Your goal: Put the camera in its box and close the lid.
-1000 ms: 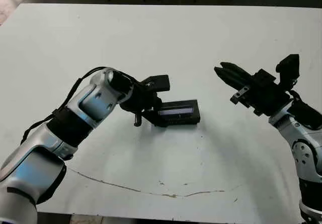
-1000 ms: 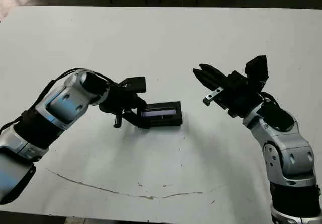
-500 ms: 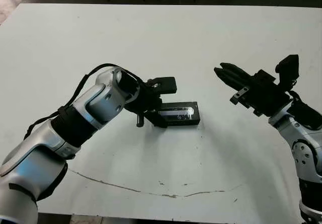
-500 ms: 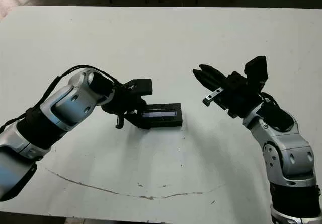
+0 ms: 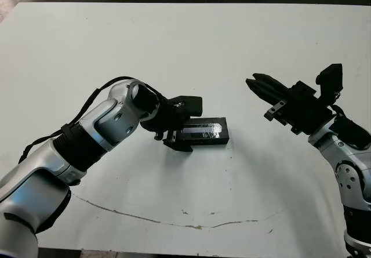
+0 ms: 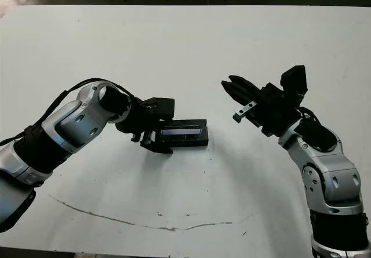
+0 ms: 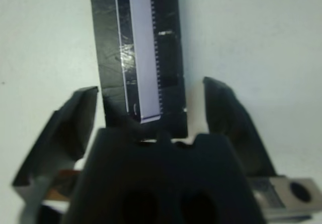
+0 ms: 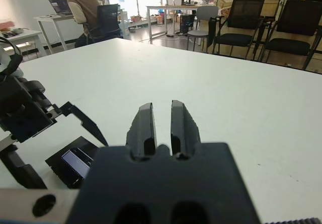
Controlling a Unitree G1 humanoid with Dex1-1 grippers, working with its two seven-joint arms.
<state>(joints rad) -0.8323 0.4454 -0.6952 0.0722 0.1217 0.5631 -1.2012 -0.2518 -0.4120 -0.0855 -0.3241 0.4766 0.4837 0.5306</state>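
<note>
- lid [image 5: 204, 131]: flat on the white table [image 5: 232, 43], mid-table, shiny panel up, sitting on the box; camera not visible
- left gripper [image 7: 151, 114]: fingers spread, straddling lid's near end, not clamping
- right gripper [image 5: 253, 83]: fingers pressed together, holding nothing, well apart to the right

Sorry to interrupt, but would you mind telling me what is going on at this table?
The robot's left gripper is open, a finger on either side of one end of a closed black box with its shiny-panelled lid on top, lying on the white table. The right gripper is shut, holds nothing, and hovers apart to the side.
</note>
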